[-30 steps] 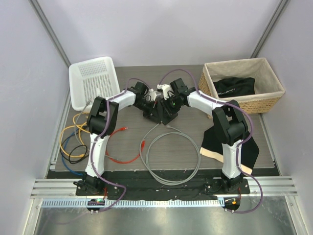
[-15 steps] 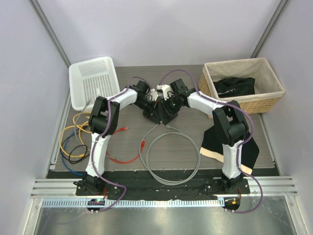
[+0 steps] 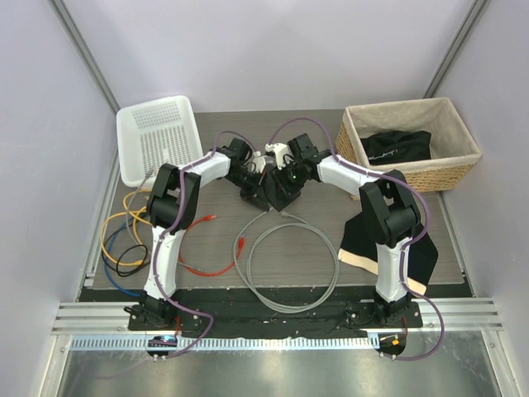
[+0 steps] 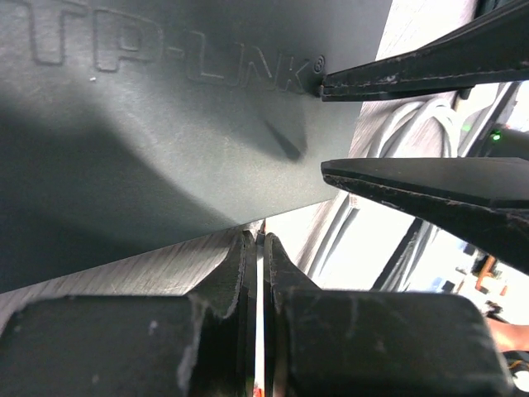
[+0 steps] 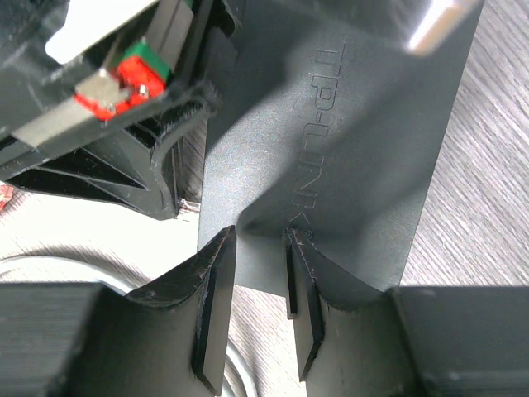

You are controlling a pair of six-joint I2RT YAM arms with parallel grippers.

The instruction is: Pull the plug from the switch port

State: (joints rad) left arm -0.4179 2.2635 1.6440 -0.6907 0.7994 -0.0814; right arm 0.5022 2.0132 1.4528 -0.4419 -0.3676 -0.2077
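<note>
White arms (image 3: pixel 163 256) w/ black joints, purple cables (image 3: pixel 310 121), matte-blk fingers (image 5: pixel 216 306).

Quantities: one switch (image 3: pixel 266 195); one white basket (image 3: pixel 159 136); one wicker basket (image 3: pixel 450 165); one knit cloth (image 3: pixel 355 238); five differently coloured cables (image 3: pixel 245 269).

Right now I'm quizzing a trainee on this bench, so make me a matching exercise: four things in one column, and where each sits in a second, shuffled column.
Things
1. white basket
2. wicker basket
3. grey cable
4. switch

Places
A. middle of the table
B. far right corner, dark cloth inside
C. coiled in a loop toward the near edge
D. far left corner

Pairs: 1-D, 2-B, 3-C, 4-A
</note>
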